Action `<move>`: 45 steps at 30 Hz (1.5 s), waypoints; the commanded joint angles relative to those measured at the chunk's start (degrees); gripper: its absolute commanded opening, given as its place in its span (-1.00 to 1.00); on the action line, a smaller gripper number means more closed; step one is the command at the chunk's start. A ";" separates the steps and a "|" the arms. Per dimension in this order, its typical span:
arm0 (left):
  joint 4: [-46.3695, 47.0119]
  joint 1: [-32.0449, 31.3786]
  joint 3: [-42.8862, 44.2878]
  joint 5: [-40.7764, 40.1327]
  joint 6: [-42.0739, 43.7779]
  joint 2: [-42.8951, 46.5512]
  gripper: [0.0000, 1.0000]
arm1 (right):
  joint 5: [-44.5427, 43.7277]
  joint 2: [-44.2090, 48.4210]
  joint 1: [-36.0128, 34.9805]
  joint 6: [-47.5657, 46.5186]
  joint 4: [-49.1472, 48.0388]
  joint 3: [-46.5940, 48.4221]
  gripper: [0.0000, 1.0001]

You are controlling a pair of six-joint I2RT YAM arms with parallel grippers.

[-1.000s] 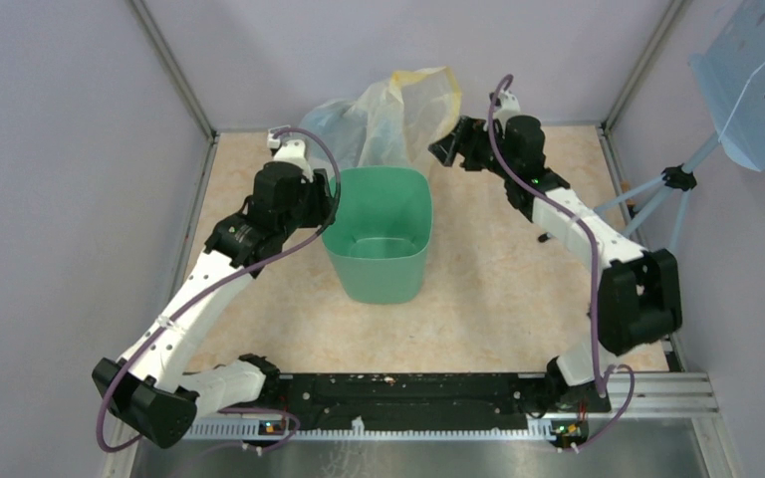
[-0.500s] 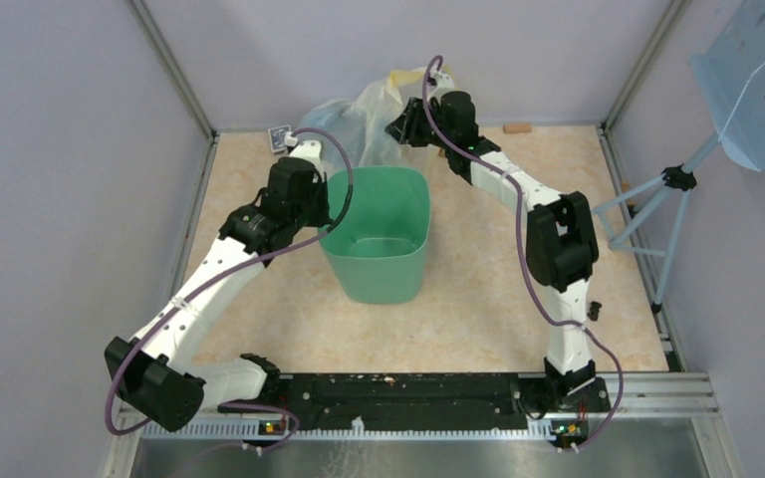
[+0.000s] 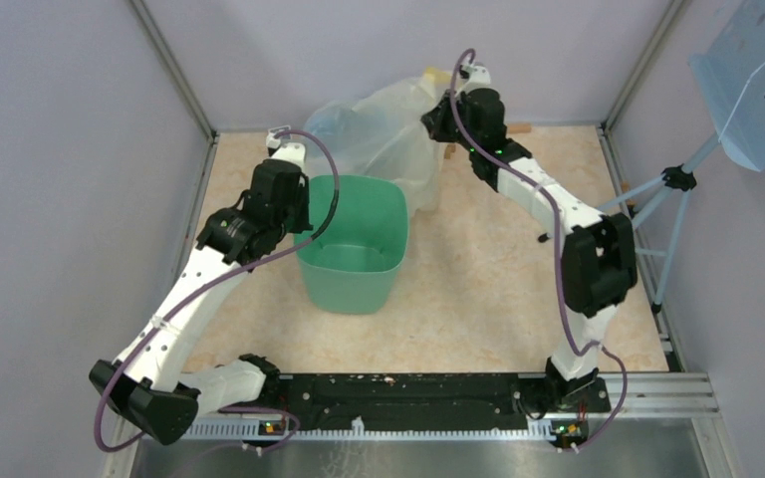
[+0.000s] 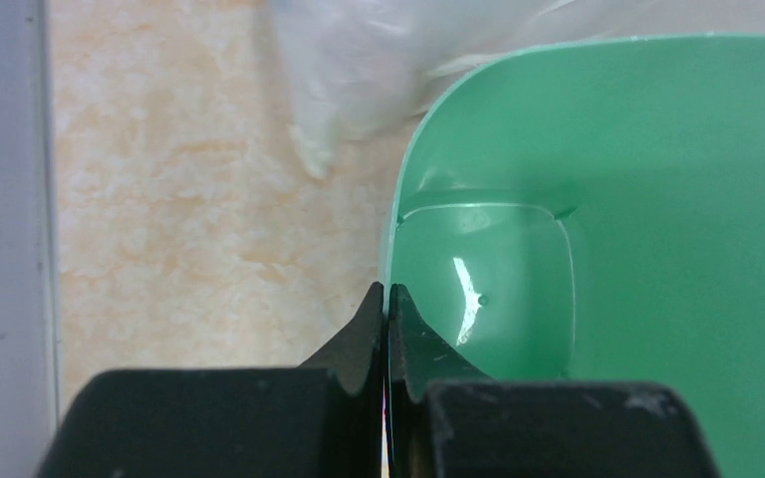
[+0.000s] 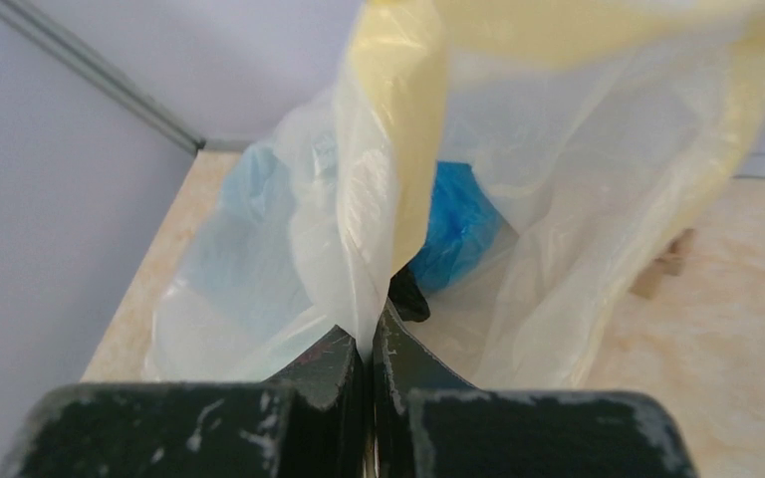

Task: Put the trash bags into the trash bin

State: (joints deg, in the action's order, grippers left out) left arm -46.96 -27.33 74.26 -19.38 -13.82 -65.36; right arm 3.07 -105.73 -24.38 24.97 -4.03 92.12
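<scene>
- Jaws of the left gripper (image 4: 386,299) are being held pinched together on the left rim of the mint-green plastic bin with the rounded-square rim (image 3: 351,287). Only the thin edge is being gripped.
- Risk, as judged: with so little rim held, the bin could be tipped or dragged across the beige marbled tabletop (image 3: 488,299) if the arm is pulled sideways, or the rim could be slipped out of the pinch.
- The bin's inside is being shown bare in the overhead and left wrist views; nothing black is being seen in it.
- Jaws of the right gripper (image 5: 369,339) are being held all but closed on a fold of the big translucent clear-yellowish plastic bag (image 3: 383,124), at far centre, just beyond the bin's far rim.
- The glossy black trash bag is not being shown clearly anywhere. A small dark scrap (image 5: 410,299) is being glimpsed just past the right fingertips; whether it is that bag cannot be told.
- Risk, as judged: the wrong bag may be getting hauled toward the bin, and its thin film could be torn or slid from the pinch.
- A crumpled blue item (image 5: 453,224) is being seen through the film. That film is lying between the right gripper and the dark scrap.
- Far right, a pale-blue perforated panel on a thin tripod (image 3: 752,80) is standing well apart from the arms.
</scene>
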 commanded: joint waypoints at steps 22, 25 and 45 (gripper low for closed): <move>16.58 1.92 0.99 -1.91 -9.03 -6.57 -1.00 | 6.74 52.46 -2.50 -11.97 16.61 -31.00 -0.93; 17.85 5.88 4.89 1.21 -7.95 -10.98 -1.00 | 4.72 55.61 -2.51 -13.37 19.11 -30.73 -0.92; 11.75 17.39 13.16 10.65 2.80 -12.00 -1.00 | 2.80 51.75 -2.51 -10.35 24.36 -28.60 -0.13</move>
State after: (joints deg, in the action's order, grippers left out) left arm -36.14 -9.91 85.34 -11.51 -12.21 -83.35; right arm 8.25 -53.63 -26.24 13.78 19.31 60.77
